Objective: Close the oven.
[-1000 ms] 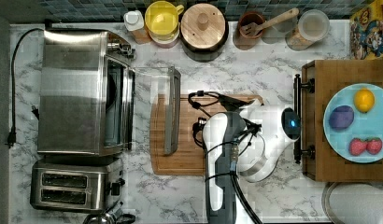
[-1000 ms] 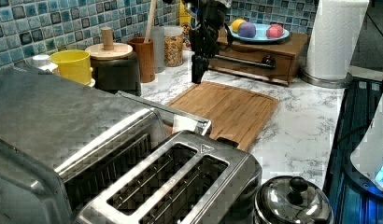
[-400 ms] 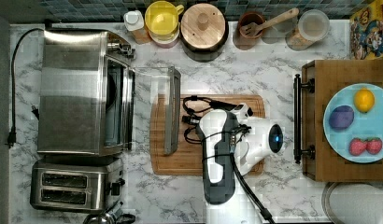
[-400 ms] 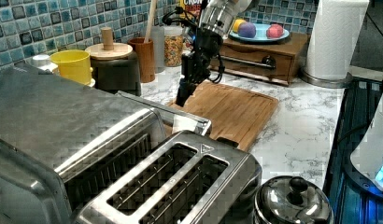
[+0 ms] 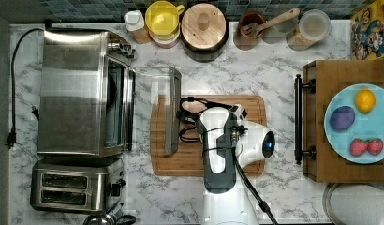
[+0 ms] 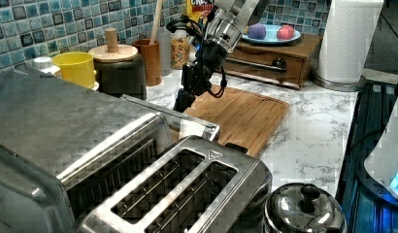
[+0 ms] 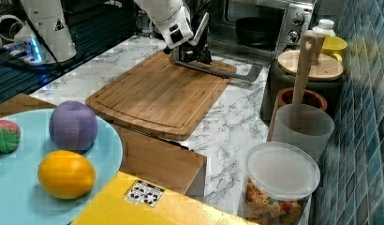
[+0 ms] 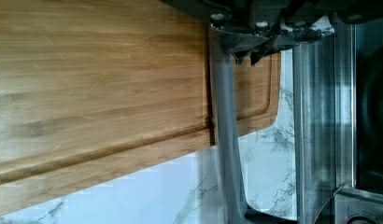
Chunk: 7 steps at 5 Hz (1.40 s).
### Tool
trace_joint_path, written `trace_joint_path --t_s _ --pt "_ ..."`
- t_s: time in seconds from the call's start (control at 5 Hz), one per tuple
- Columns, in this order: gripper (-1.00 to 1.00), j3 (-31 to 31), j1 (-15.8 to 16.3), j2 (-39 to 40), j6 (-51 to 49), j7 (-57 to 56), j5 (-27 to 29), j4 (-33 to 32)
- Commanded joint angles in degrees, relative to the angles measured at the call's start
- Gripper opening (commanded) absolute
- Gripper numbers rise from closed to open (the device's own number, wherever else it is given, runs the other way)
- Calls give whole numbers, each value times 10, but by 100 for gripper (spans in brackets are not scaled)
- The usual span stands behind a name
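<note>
The oven (image 5: 82,91) is a big steel box on the top view's left, and its glass door (image 5: 150,110) lies folded down flat. The door's long bar handle (image 5: 172,112) rests over the near edge of a wooden cutting board (image 5: 213,159). My gripper (image 5: 184,119) is low over the board, right beside the handle on the side away from the oven, shut with nothing in it. It is seen too in the left view (image 6: 183,99) and the right view (image 7: 192,55). In the wrist view the handle (image 8: 225,140) runs just beside the gripper (image 8: 252,52); whether they touch is unclear.
A two-slot toaster (image 5: 73,190) stands next to the oven. Jars, a yellow cup (image 5: 164,21) and a lidded pot (image 5: 204,28) line the back wall. A wooden drawer box (image 5: 340,126) carries a blue plate of fruit. A paper towel roll (image 6: 350,39) is beside it.
The arm has swung toward the top view's left and dropped lower, bringing the gripper from over the middle of the board to the door's handle. The door has not moved.
</note>
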Motion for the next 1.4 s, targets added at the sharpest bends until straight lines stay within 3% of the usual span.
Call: trace_joint_path --t_s 0.2,0.6,1.0,1.4 --pt "-100 18 18 66 -71 20 -63 111" --pt "-100 20 16 70 -81 35 -36 116" --pt "-100 21 16 45 -130 62 -44 120" --pt "-100 44 51 -20 -154 119 -98 118"
